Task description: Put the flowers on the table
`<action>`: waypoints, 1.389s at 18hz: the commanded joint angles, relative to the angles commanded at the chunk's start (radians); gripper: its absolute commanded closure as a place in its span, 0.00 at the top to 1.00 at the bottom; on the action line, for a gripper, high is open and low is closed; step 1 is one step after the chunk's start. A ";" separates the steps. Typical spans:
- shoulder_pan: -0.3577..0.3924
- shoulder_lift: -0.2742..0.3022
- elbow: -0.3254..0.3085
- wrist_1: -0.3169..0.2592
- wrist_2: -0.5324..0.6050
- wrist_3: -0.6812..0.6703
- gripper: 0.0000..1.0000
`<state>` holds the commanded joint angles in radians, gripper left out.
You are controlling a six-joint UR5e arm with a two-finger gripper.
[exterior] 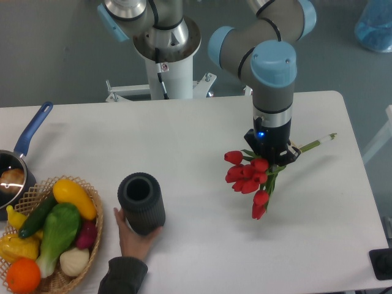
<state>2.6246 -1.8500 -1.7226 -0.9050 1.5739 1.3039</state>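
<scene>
Flowers point(250, 177): red tulips, green stems, lying on table point(184, 141), claw point(270, 157) clamped around stems.

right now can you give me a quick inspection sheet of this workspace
surface: white table, looks clean
job's things: red flowers beneath the gripper, stems trailing right; lying on or just above the table, cannot tell
clutter: dark ribbed vase held by a person's hand; wicker basket of vegetables; blue-handled pot at left edge
grippers: gripper over the stems; fingers hidden, state unclear
cables: black cable down the robot pedestal
surroundings: grey floor, blue translucent object top right
</scene>
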 joint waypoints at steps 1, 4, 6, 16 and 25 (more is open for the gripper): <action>0.000 0.000 -0.003 -0.002 0.000 0.002 0.00; -0.002 0.000 -0.006 -0.005 -0.005 0.000 0.00; -0.008 -0.002 -0.012 -0.006 -0.005 -0.005 0.02; -0.011 -0.017 -0.037 0.008 -0.012 -0.009 1.00; 0.012 -0.018 -0.032 0.017 -0.052 0.002 1.00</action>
<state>2.6369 -1.8684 -1.7549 -0.8882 1.5218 1.3054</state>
